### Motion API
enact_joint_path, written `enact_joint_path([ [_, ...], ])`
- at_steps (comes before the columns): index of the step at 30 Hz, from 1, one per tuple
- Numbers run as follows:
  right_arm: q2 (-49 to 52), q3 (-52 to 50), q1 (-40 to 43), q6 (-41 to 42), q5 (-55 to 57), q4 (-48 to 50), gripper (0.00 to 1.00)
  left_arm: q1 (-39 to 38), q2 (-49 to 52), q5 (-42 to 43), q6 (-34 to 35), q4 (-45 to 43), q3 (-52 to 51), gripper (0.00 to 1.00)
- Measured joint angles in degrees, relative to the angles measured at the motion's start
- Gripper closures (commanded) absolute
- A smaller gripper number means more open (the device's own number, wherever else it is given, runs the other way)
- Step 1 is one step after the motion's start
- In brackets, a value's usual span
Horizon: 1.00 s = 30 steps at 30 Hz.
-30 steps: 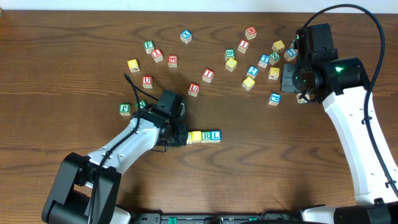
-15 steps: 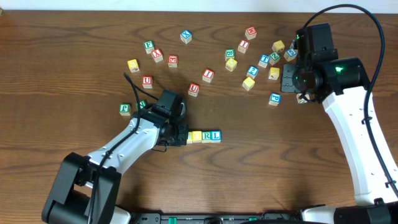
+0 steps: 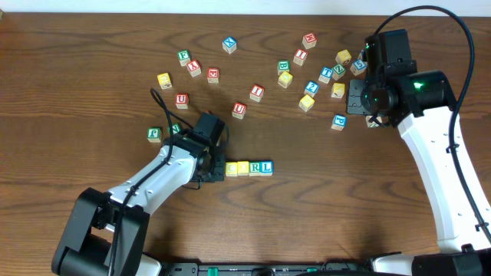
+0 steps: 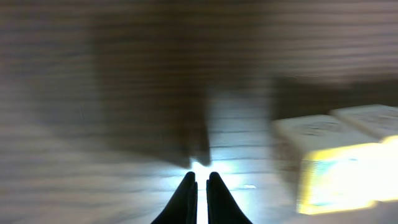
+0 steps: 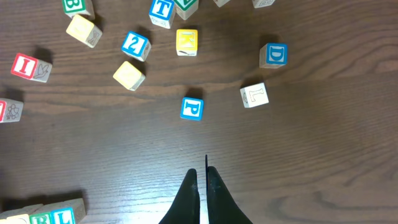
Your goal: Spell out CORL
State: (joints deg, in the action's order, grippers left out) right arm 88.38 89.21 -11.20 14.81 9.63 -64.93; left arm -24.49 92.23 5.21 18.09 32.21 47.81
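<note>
Four letter cubes lie in a row at the table's front centre: two yellow-topped cubes [image 3: 232,168] [image 3: 243,167], whose letters I cannot read, then the green R cube [image 3: 255,167] and the blue L cube [image 3: 265,166]. My left gripper [image 3: 216,170] is shut and empty just left of the row. In the blurred left wrist view its gripper [image 4: 199,178] is low over the wood, with the row's yellow end [image 4: 336,171] off to the right. My right gripper [image 3: 371,115] hangs shut and empty at the far right. In the right wrist view its gripper [image 5: 199,171] is high above bare wood.
Loose cubes are scattered across the back: a green P [image 3: 155,134], a red U [image 3: 239,110], a red I [image 3: 257,92], a blue cube [image 3: 338,121]. Under the right wrist lie a blue P [image 5: 191,108], a white L [image 5: 254,95] and a yellow K [image 5: 186,41].
My left gripper has drawn back a little to the left, uncovering the first yellow cube of the row. The right arm and the cubes have not moved.
</note>
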Motion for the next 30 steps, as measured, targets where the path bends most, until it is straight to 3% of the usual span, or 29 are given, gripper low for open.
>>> enact_joint_path([
  [8, 0.0, 0.0, 0.0, 0.0, 0.2, 0.0, 0.99, 3.0, 0.0, -6.4, 2.8, 1.7, 0.9, 0.93],
  [13, 0.0, 0.0, 0.0, 0.0, 0.3, 0.0, 0.99, 3.9, 0.0, -6.9, 3.0, 3.4, 7.6, 0.92],
  [19, 0.0, 0.0, 0.0, 0.0, 0.3, 0.2, 0.99, 3.9, 0.0, -1.9, 2.9, 3.1, 14.2, 0.93],
  [30, 0.0, 0.0, 0.0, 0.0, 0.3, 0.2, 0.99, 2.3, 0.0, 6.9, 2.4, 3.0, 14.7, 0.93],
])
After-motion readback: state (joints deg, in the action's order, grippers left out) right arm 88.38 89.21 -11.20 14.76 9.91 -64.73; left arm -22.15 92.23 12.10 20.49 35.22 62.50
